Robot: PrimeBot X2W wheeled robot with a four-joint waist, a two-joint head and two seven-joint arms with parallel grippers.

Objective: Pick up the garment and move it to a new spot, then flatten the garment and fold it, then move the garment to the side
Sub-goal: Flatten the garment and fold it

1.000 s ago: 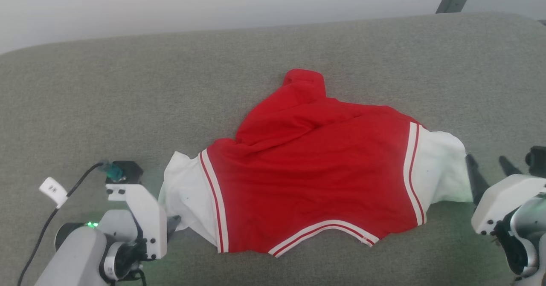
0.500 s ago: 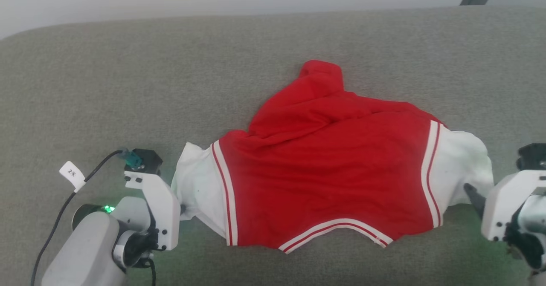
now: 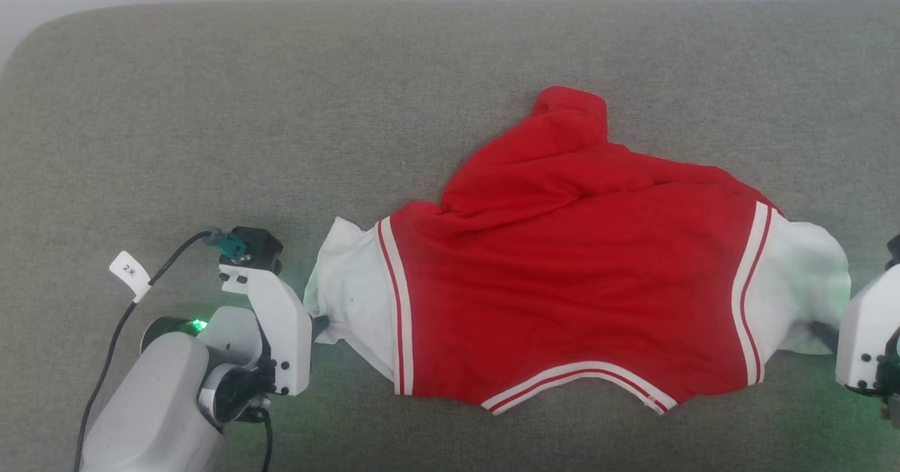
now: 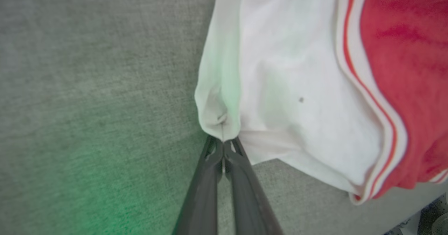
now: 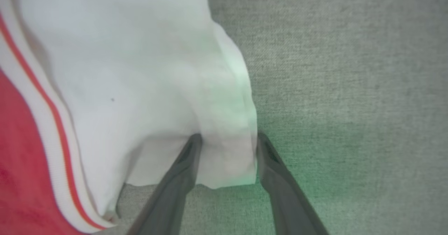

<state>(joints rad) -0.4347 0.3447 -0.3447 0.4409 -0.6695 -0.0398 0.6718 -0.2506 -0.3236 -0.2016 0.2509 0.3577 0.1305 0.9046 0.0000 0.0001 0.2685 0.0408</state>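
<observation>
While the left hand (image 4: 223, 145) is clenched tight on the edge of one white sleeve (image 4: 280, 70), its two dark fingers (image 4: 205, 186) press together with a bit of cloth pinched at their tips. The right hand (image 5: 227, 140) is not clenched. Its two fingers (image 5: 176, 179) stand apart, one on each side of the edge of the other white sleeve (image 5: 140, 70), with the cloth between them.

Both sleeves belong to the garment (image 3: 562, 282), a red shirt that lies spread out on the grey worktop (image 3: 211, 106). Seen from the head, the shirt sits a little toward 3 o'clock from the middle. The left hand is at its 9 o'clock end and the right hand at its 3 o'clock end. The striped collar (image 3: 576, 373) is at 6 o'clock, and a red lump of cloth (image 3: 569, 106) sticks out at 12 o'clock.
</observation>
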